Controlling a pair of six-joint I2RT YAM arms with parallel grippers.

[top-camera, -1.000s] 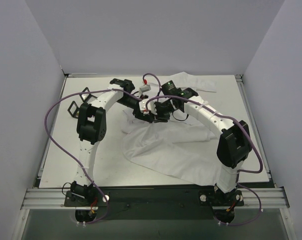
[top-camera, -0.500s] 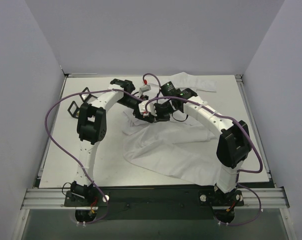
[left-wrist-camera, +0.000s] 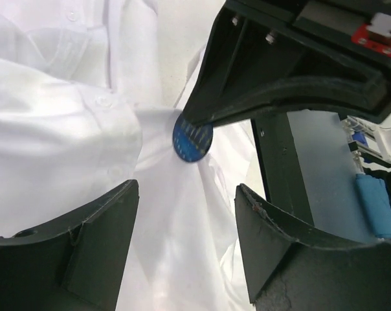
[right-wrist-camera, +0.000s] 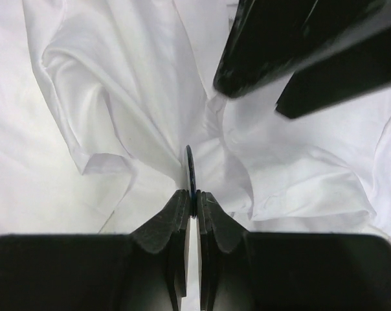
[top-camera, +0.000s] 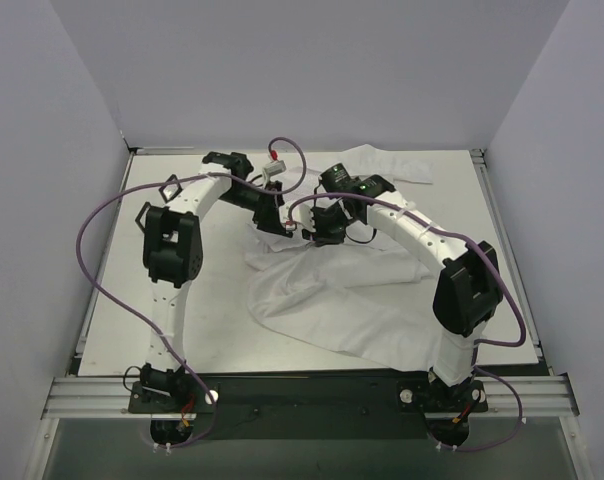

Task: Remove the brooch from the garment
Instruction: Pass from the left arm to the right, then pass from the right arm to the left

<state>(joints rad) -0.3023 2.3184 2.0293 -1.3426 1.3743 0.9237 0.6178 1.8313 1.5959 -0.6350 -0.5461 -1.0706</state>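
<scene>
At the middle of the far half of the table, overhead view: the left claw and right claw meet tip to tip over the upper edge of the garment, a white shirt lying crumpled and spread toward the near right; the brooch is too small to make out here. Left wrist view: the brooch, a small blue disc, sits on the shirt beside the buttoned placket, with creases radiating from it where the cloth is drawn up into a peak. One dark finger of the right claw presses on its upper edge. The left claw's own jaws stand wide apart in the foreground, holding nothing, with the disc beyond the gap. Right wrist view: the right claw is closed tight on the disc, seen edge-on as a thin dark line between the pads, and the left claw's two fingers hang open above the folds at upper right. Hazards, as a judgement: with no claw pinning the cloth, a pull would likely lift the shirt with the brooch rather than free the fastening. The thin fabric could tear at the pin, and the narrow hold on the rim could slip.
</scene>
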